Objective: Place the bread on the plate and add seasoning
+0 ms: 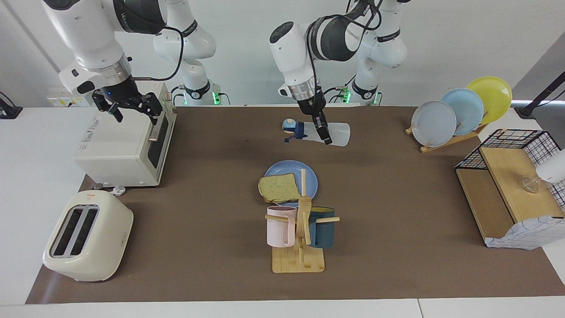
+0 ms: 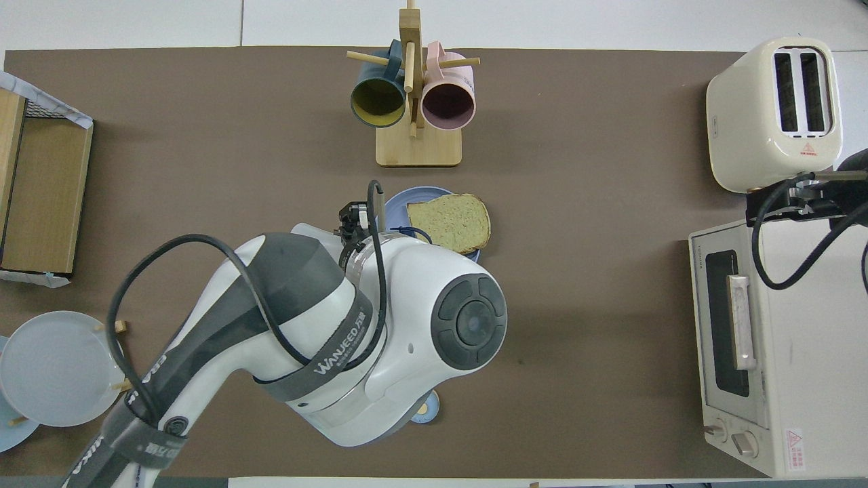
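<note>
The left gripper (image 1: pixel 325 134) was clamped shut on the seasoning (image 1: pixel 329 134) — bottle held sideways in the air, navy cap toward the right arm's end, over the table by the plate's edge. The bread (image 1: pixel 278 187) lay on the plate (image 1: pixel 309 176), below the bottle and apart from it. The right gripper (image 1: pixel 132 107) waited over the toaster oven (image 1: pixel 119 145) — fingers spread, holding nothing.
</note>
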`<action>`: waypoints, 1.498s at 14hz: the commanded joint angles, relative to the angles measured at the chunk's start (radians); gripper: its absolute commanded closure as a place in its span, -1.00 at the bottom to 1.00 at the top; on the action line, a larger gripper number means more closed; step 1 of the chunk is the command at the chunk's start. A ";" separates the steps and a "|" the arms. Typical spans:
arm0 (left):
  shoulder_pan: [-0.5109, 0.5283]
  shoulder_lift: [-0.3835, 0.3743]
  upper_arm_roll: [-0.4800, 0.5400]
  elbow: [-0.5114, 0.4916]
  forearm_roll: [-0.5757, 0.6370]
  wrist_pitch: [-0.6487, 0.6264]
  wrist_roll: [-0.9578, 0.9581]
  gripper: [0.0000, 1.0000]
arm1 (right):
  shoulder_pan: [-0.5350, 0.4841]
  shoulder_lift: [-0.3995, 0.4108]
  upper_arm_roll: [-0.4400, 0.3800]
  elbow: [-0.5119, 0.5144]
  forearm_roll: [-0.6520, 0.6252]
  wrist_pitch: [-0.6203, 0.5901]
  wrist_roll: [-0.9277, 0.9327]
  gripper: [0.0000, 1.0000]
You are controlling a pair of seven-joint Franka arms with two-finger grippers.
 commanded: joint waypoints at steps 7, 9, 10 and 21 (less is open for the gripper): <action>-0.068 0.238 0.012 0.163 0.237 -0.090 -0.082 1.00 | -0.013 -0.007 0.005 -0.019 0.021 0.009 -0.024 -1.00; -0.068 0.261 0.012 0.161 0.326 -0.086 -0.082 1.00 | -0.012 -0.007 0.003 -0.020 0.020 0.015 -0.024 -1.00; -0.070 0.279 0.012 0.161 0.356 -0.090 -0.082 1.00 | -0.022 -0.007 0.003 -0.020 0.020 0.021 -0.026 -1.00; -0.120 0.396 0.015 0.152 0.534 -0.138 -0.112 1.00 | -0.056 -0.007 0.005 -0.019 0.020 0.009 -0.085 -1.00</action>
